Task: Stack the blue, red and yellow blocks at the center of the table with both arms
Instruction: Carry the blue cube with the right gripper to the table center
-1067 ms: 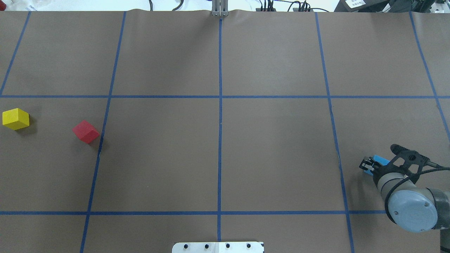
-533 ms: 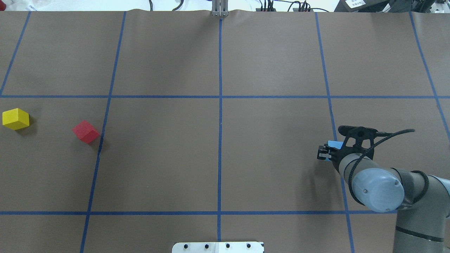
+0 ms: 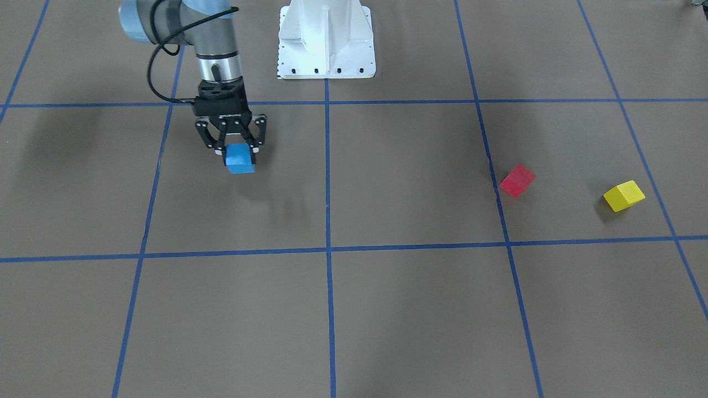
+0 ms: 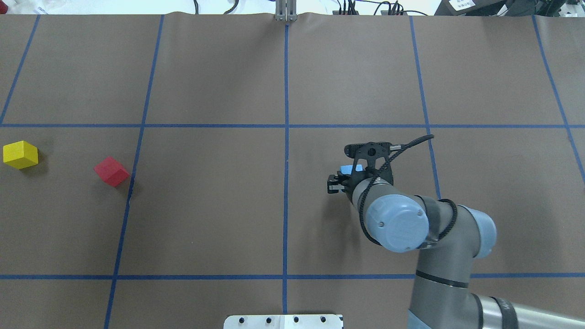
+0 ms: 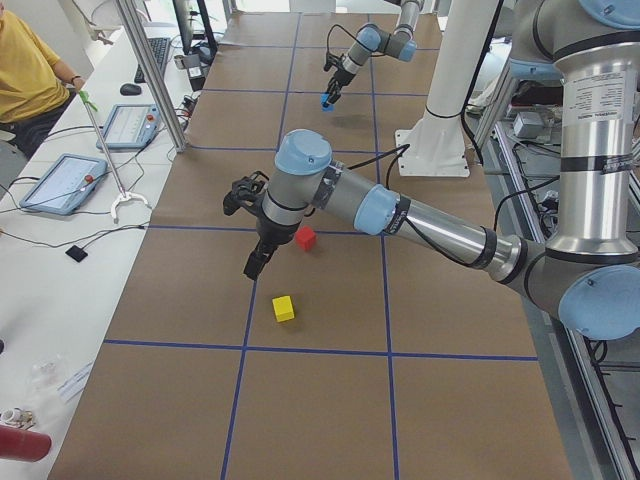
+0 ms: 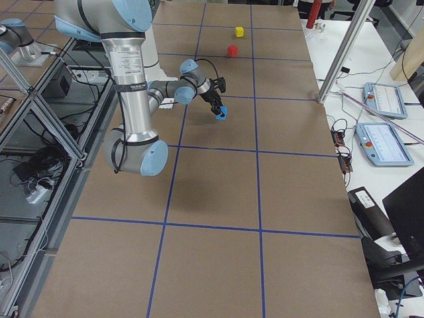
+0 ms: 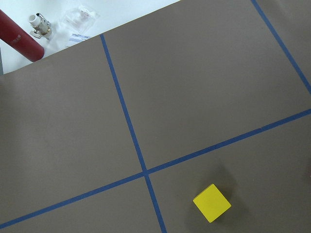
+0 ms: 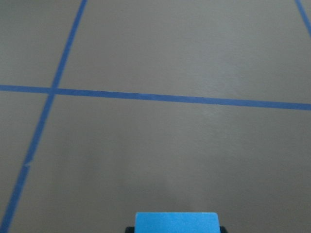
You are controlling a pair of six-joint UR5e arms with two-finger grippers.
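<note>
The right end effector (image 3: 238,148) points down at the table (image 4: 205,205) with its two fingers closed narrow on the blue block (image 3: 240,160), gripping it by opposite sides so that the block's lower part hangs below the fingertips. The block is held clear of the table; its shadow falls apart from it on the brown covering. In the overhead view it sits in the grid square just to the robot's right of the centre tape line (image 4: 286,151), near that line but not on it. The right wrist camera shows the block's top edge at the bottom of its frame, with bare table and crossing blue tape beyond.

The red block (image 4: 111,171) lies on the table well out on the robot's left side, turned at an angle to the grid and just beside a lengthwise tape line. The yellow block (image 4: 20,154) lies farther out on the same side, well in from the table's edge, apart from the red one and also turned.

The left end effector (image 5: 254,266) shows only in the view from the table's left end, where it hangs pointing down above the table near the red and yellow blocks. Whether its fingers are wide or narrow cannot be told. The left wrist camera looks down on the yellow block beside a tape crossing.
</note>
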